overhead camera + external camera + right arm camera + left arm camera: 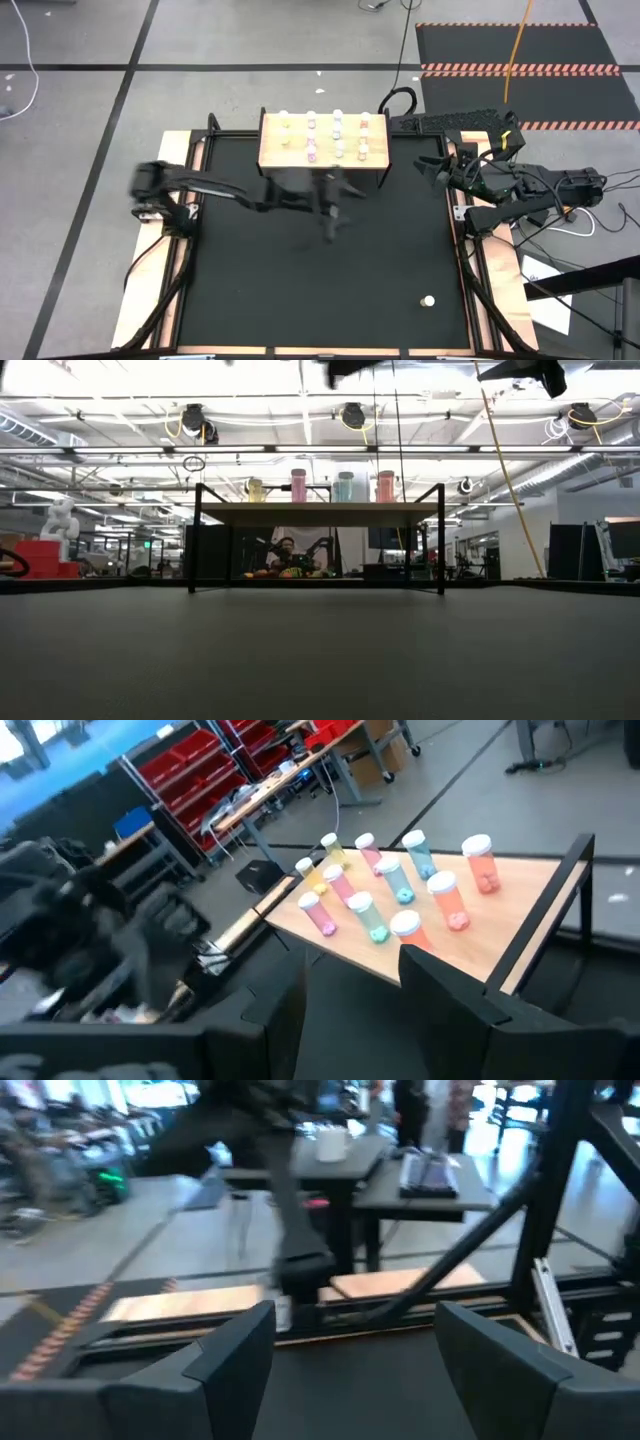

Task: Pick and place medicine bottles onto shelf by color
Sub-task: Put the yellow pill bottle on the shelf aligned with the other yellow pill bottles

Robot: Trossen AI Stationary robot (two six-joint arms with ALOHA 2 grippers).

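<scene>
Fingers of left gripper spread, empty, near shelf front edge; right gripper spread, empty, parked at right tabletop edge. Roughly ten medicine bottles upright on shelf in colour rows, count uncertain. One stray bottle left on black tabletop, near-right corner. Workshop beyond: red bins, desks.

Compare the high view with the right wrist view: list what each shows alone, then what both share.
Only the high view shows one bottle alone on the black mat near the front right, and the right gripper beside the shelf's right end. Only the right wrist view shows red bins in the room beyond. Both show the shelf with bottles in rows on top, and the blurred left gripper in front of it.
</scene>
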